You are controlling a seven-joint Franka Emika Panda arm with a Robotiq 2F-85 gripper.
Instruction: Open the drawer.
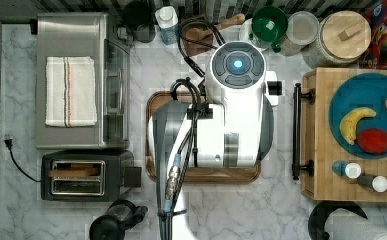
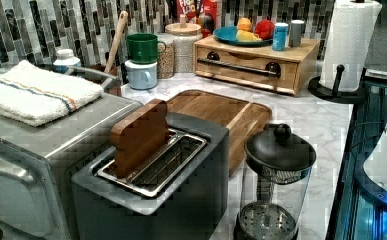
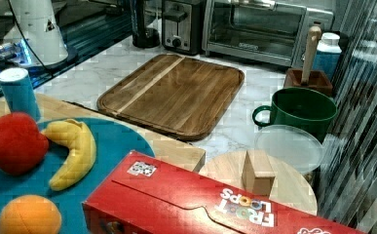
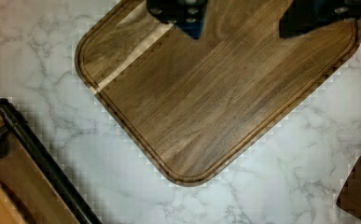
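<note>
A Panda arm (image 1: 231, 115) hangs over the dark tray (image 1: 153, 107) at the middle of a marble table (image 1: 281, 210), with the drawer (image 2: 246, 67) not yet touched. In the wrist view the jaws (image 4: 243, 21) stand well apart above the tray's wood and hold nothing; two dark fingers (image 4: 183, 14) frame bare grain between them.

The drawer sits in a low bamboo box at the top view's right, its front facing the tray across a strip of marble. Its long black handle (image 1: 296, 131) runs along that front on two black mounts. In the left view the drawer face lies flush with the box, so it looks fully closed. The box top carries a blue plate (image 1: 341, 95) with a banana (image 1: 353, 122), a red fruit and an orange, plus two small shakers (image 1: 346, 169).

In the wrist view the handle (image 4: 43, 163) shows beside one tray corner, near the jaws but clearly apart from them.

Judged from this, none of the task is done. The arm has yet to cross the gap to the handle, close the jaws round the bar, and pull the drawer out toward the tray. The jaws seem wide enough to take the bar without further opening.

A toaster oven (image 1: 76, 80) with a folded towel on top, a toaster (image 1: 81, 175) and a coffee press stand on the far side of the tray, well away from the drawer.
</note>
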